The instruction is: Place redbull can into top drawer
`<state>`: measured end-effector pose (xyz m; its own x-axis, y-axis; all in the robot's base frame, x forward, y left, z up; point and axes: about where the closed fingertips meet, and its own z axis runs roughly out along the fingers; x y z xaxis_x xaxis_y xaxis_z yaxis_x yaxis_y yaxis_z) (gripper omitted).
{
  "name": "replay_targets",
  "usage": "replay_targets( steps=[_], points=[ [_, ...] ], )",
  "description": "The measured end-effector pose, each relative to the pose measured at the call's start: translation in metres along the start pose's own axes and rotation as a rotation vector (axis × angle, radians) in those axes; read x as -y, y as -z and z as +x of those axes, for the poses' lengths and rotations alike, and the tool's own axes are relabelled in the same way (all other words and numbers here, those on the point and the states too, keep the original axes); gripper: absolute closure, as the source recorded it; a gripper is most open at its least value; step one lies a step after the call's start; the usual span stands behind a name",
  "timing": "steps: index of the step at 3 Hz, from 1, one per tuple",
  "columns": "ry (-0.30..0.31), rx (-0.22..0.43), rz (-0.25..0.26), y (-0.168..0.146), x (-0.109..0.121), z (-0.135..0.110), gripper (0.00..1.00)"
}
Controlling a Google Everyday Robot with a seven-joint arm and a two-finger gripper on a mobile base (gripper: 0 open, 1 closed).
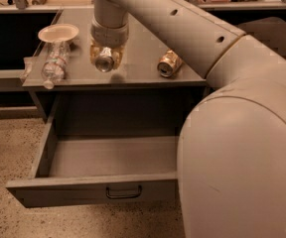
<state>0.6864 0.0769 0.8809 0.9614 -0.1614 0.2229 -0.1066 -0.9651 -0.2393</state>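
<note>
My gripper (105,58) hangs from the arm over the grey counter, pointing down and toward the camera. It is shut on the redbull can (105,64). Only the can's round silver top shows between the pale fingers, and it is held a little above the counter with a shadow beneath it. The top drawer (83,193) is pulled wide open below the counter's front edge. Its dark wire handle (124,192) faces me and its inside is bare. The gripper is behind and above the drawer opening.
A dented gold can (166,64) lies on its side to the right of the gripper. A clear plastic bottle (53,63) lies to the left, with a white bowl (58,32) behind it. My arm's large shell (242,152) covers the drawer's right side.
</note>
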Motion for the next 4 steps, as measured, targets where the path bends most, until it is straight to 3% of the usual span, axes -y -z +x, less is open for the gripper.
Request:
replay_targets(
  steps=[1,2,3,4],
  points=[
    [-0.102,0.058,0.041,0.0074,0.0036,-0.0274,1.00],
    [-0.180,0.072,0.043,0.0038,0.0060,-0.0300,1.00],
    [-0.178,0.070,0.042,0.0037,0.0059,-0.0292,1.00],
    [-0.273,0.059,0.044,0.0017,0.0040,-0.0330,1.00]
  ],
)
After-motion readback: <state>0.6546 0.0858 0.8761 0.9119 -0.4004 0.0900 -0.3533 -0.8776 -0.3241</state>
